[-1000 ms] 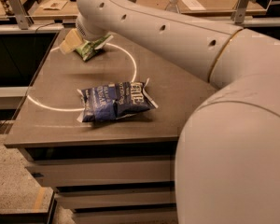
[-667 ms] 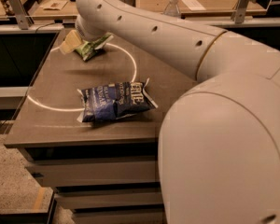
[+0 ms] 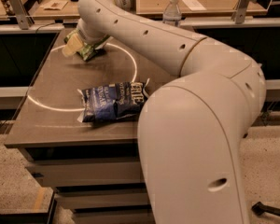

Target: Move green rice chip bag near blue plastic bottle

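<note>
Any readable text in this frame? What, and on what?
"...TTLE", roughly: white letters on the blue chip bag; its smaller print is blurred.
Green bag, by the tool at the far left of the table: print unreadable.
Bottle label: unreadable.
Papers behind: unreadable.

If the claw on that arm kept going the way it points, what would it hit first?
The gripper, over the far left of the table, points down, so it would probably meet the green bag at its tip first. Depth is unclear.
</note>
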Robot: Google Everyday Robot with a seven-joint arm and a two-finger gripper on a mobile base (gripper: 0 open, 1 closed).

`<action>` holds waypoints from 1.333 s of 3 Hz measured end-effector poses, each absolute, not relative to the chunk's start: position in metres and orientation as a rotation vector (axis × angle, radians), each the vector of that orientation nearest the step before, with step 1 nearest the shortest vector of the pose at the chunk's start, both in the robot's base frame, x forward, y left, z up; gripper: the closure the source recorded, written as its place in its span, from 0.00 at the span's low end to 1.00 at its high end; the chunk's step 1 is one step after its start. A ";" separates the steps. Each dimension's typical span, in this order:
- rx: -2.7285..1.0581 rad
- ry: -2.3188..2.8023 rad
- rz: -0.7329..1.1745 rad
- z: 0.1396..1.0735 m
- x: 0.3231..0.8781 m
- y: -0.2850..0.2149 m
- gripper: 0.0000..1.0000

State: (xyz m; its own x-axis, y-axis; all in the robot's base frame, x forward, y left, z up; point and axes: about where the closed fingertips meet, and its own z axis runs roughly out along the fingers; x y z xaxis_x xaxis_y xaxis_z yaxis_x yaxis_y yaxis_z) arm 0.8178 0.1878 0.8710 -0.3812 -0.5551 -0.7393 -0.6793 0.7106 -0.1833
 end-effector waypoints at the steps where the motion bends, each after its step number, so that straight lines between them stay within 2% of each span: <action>1: -0.979 2.072 0.215 0.857 0.820 0.201 0.18; 3: -1.014 1.922 0.264 0.876 0.826 0.218 0.65; 4: -0.988 1.881 0.280 0.887 0.825 0.211 0.88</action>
